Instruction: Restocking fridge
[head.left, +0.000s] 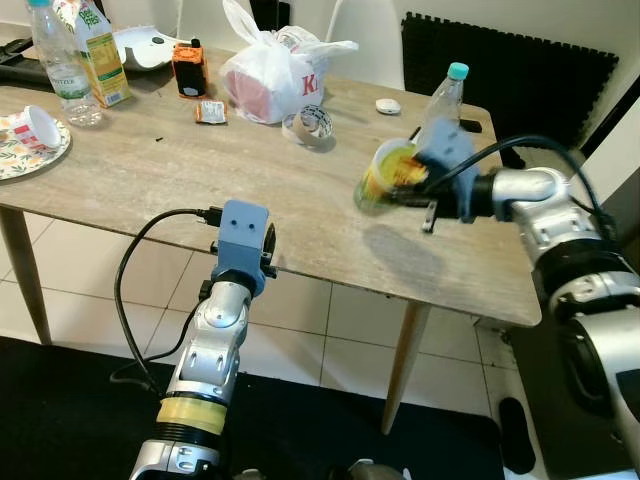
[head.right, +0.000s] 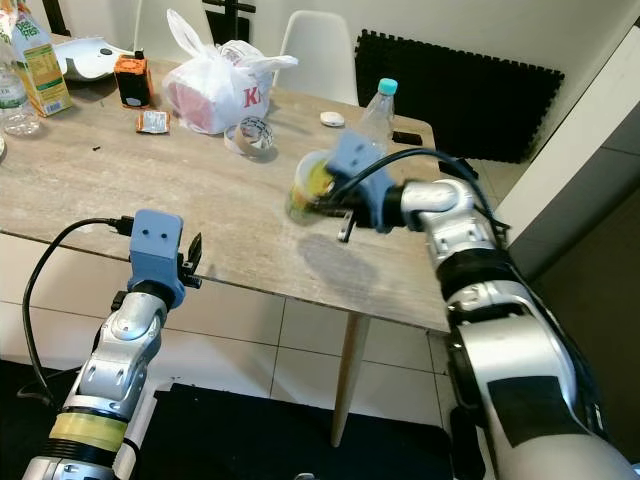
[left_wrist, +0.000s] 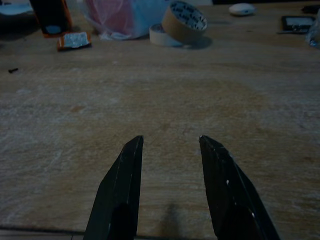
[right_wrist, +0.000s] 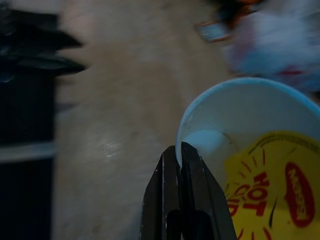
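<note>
Above the wooden table (head.left: 150, 165), right gripper (right_wrist: 181, 155) is pinching one noodle cup (head.left: 385, 175) by its rim; left gripper (left_wrist: 167, 150) is hovering, fingers parted; two tape rolls (head.left: 310, 124) are lying nearby

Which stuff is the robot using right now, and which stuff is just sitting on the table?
In use:
right gripper, pinching the rim of the yellow noodle cup, held above the table

Just lying about:
tape rolls
white plastic bag
juice carton
water bottle
paper plate
</note>
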